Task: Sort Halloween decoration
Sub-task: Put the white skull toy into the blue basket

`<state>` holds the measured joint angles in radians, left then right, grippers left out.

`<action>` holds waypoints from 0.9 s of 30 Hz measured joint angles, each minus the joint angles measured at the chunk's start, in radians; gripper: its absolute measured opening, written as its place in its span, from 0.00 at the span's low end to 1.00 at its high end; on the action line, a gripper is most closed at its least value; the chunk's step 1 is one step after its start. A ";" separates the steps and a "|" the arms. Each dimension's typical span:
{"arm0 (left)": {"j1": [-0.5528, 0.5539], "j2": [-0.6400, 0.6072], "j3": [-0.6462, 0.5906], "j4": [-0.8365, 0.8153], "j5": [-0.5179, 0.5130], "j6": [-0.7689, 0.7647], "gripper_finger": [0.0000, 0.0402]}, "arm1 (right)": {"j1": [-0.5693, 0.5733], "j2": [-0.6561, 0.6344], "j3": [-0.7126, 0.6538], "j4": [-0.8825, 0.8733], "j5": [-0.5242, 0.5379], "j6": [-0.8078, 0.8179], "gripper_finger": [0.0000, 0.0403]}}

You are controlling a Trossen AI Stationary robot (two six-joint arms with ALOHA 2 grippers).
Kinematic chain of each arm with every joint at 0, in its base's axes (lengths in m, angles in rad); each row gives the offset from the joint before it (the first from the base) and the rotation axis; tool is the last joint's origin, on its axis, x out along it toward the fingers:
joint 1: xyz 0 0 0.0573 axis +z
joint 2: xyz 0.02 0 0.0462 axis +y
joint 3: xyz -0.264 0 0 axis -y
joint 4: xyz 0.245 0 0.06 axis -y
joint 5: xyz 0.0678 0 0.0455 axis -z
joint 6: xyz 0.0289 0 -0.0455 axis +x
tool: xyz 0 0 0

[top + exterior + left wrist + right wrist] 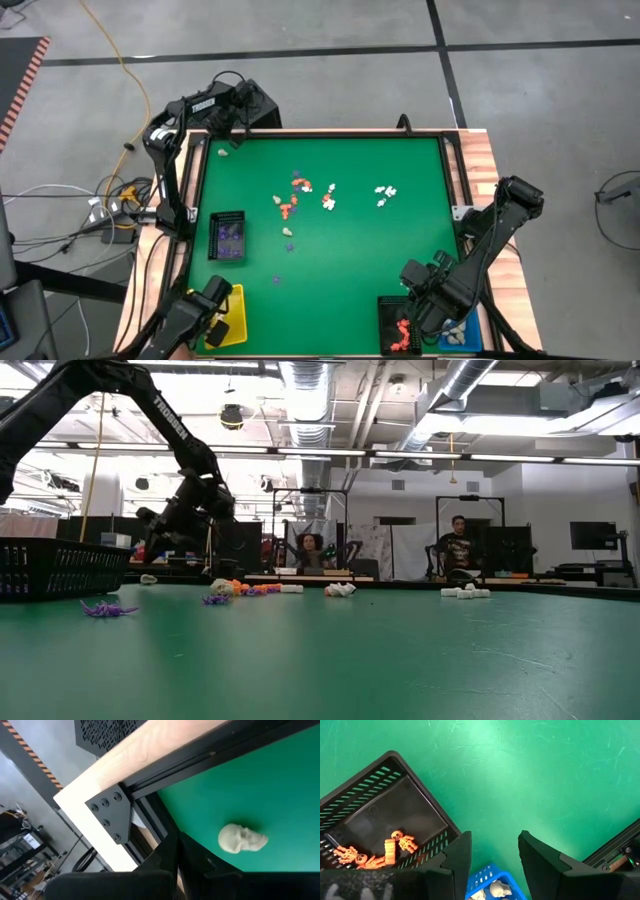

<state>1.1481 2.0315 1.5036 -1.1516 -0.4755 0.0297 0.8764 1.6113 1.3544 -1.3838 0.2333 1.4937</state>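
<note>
Jaws, right gripper (492, 857): parted with a clear gap, nothing between them; poised over the near right corner of the bench, above the space between two trays.
Jaws, left gripper (176, 851): pressed fully together, empty; poised at the far left corner of the bench, just beside a cream skull.

Bench (350, 260): green mat in a black frame with a pale wooden border.

Halloween decoration, tiny moulded plastic figurines:
- Cream-beige skull (242, 839), eye sockets and teeth visible, alone on the mat by the far left corner.
- Loose cluster of orange-red figurines (290, 206) mid-bench, mixed with a few cream and purple pieces.
- White figurines (385, 192), a small group to the right of that cluster, apart from it.
- Purple figurine (108, 609), spidery in shape, lying on the mat near a black basket in the low view.
- Orange skeletons (400, 841), several, lying inside the black slotted tray (375, 795) at the near right.
- White pieces (492, 891) inside the blue slotted tray (482, 876), a short way from the black one.

Other containers: black mesh basket (228, 236) at mid-left, holding purple pieces; yellow tray (228, 318) at the near left corner.
</note>
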 joint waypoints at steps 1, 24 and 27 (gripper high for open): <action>0.000 0.000 0.000 0.000 0.000 -0.001 0.00 | 0.000 0.000 0.000 0.000 0.000 0.000 0.45; -0.005 0.000 0.008 0.025 0.103 0.284 0.00 | -0.002 0.000 0.000 -0.030 0.000 -0.029 0.45; 0.007 0.000 0.008 0.000 0.133 0.210 0.00 | -0.002 0.000 0.000 -0.031 0.000 -0.029 0.45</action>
<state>1.1549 2.0315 1.5112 -1.1514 -0.3421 0.2398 0.8742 1.6115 1.3544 -1.4147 0.2337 1.4651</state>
